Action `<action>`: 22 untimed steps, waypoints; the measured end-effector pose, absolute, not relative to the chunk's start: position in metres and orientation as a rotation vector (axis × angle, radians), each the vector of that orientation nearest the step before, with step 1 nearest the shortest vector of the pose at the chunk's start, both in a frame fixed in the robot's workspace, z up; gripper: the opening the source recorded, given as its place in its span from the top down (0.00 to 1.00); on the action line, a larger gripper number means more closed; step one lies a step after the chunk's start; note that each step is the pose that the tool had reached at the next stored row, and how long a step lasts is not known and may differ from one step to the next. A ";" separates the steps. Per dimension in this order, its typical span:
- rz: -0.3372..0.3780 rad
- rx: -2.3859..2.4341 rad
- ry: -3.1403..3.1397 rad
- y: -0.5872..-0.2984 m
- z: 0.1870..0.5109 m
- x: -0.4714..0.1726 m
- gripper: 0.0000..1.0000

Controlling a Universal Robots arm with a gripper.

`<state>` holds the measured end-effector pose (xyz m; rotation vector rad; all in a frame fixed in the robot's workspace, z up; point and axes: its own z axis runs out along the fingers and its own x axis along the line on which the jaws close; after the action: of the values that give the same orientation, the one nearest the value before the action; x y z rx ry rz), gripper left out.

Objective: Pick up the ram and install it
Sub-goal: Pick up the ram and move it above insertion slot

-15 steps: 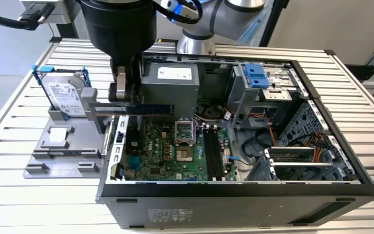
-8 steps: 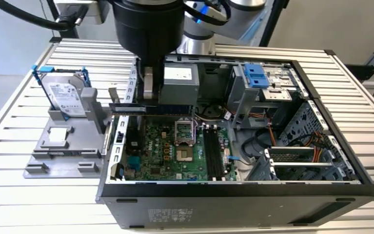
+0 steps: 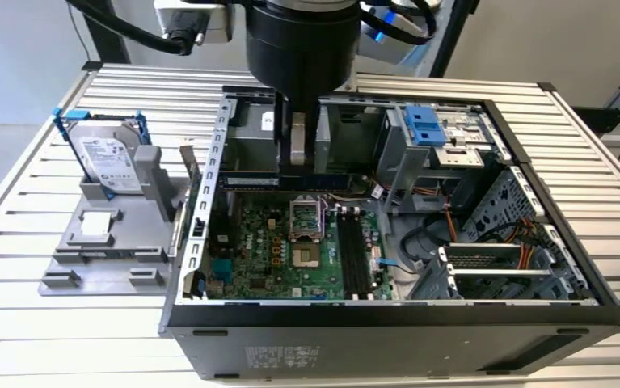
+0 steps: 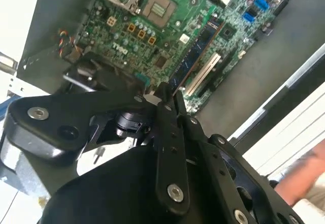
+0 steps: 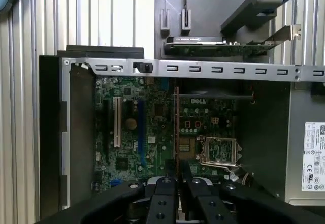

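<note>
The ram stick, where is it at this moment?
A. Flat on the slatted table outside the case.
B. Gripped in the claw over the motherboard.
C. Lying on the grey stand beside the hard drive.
B: in the second wrist view the claw is closed on the ram, with the motherboard beneath it.

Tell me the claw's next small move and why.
Probably turn the wrist about a quarter turn: the claw grips the ram, which in the exterior view lies crosswise to the black memory slots on the motherboard.
</note>
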<state>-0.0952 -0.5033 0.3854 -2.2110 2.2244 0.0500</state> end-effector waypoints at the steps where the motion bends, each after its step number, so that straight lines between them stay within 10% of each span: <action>1: 0.050 -2.211 2.224 -0.503 0.385 -0.091 1.00; 22: 0.050 -2.188 2.246 -0.503 0.385 -0.017 1.00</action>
<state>-0.0172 -0.5030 0.3854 -2.1883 2.2462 0.0499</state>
